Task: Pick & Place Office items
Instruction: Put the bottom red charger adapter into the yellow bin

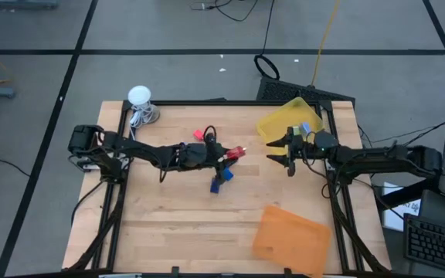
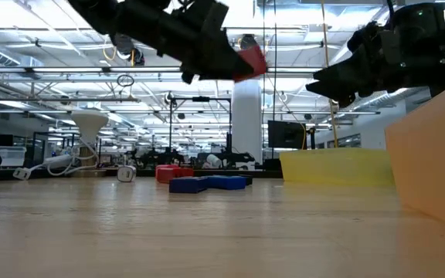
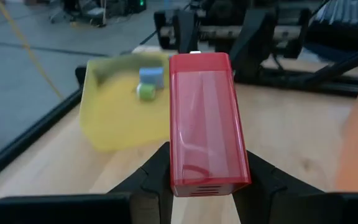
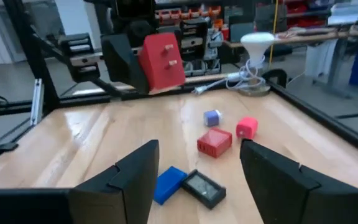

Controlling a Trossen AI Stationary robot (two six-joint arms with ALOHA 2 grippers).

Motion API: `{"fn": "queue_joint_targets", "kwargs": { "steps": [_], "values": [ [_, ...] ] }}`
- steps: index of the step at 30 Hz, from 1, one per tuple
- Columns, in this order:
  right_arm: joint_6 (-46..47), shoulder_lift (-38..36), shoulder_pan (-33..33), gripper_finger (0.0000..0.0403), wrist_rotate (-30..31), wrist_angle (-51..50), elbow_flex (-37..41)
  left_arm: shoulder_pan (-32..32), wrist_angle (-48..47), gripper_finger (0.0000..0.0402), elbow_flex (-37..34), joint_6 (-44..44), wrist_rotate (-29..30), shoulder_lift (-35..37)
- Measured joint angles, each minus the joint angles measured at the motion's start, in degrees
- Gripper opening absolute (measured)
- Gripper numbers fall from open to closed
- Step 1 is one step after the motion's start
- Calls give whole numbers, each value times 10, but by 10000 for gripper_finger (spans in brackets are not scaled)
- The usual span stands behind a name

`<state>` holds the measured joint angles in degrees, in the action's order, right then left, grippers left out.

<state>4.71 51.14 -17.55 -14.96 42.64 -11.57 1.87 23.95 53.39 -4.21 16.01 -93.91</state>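
Observation:
My left gripper [image 1: 234,153] is over the table's middle, shut on a red blocky piece [image 3: 207,118] that also shows in the low view [image 2: 247,60] and the right wrist view [image 4: 161,60]. My right gripper [image 1: 279,152] hovers open just right of it, beside the yellow tray [image 1: 284,123], touching nothing. The tray holds a light blue piece [image 3: 152,76] and a small green one [image 3: 145,91]. On the table lie blue pieces [image 1: 221,179], a black one [image 4: 202,186], a red one [image 4: 214,143], a pink one [image 4: 247,127] and a small light blue one [image 4: 212,117]. My left gripper pinches the red piece between its two fingers [image 3: 157,180], one on each long side at the near end [image 3: 204,180]. The fingers come from the table's left, along the piece. It sticks out past the fingertips toward the yellow tray, lifted clear of the table.
An orange tray [image 1: 292,239] lies near the right front corner. A white round object with a cord [image 1: 140,97] stands at the far left corner. Bare wood lies between the two trays and along the near left part of the table.

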Motion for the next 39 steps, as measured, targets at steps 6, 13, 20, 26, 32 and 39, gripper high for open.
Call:
{"fn": "queue_joint_targets", "kwargs": {
  "steps": [6, 13, 20, 26, 32, 39],
  "values": [
    [4, 38, 42, 267, 11, 82, 0, 0, 2, 125, 16, 18, -18, 0],
    [4, 109, 71, 296, 45, 186, -5, 2, 3, 120, 40, 11, -43, -27],
    [6, 172, 92, 287, 36, 196, -40, 5, 0, 123, 110, 34, -85, -105],
    [6, 195, 106, 286, -3, 198, -52, 5, -14, 124, 137, 52, -85, -120],
    [-3, 200, 106, 266, -1, 193, -57, 5, -15, 122, 137, 52, -85, -119],
    [-5, 200, 106, 210, -3, 193, -57, 5, -19, 132, 137, 45, -85, -119]
  ]
}}
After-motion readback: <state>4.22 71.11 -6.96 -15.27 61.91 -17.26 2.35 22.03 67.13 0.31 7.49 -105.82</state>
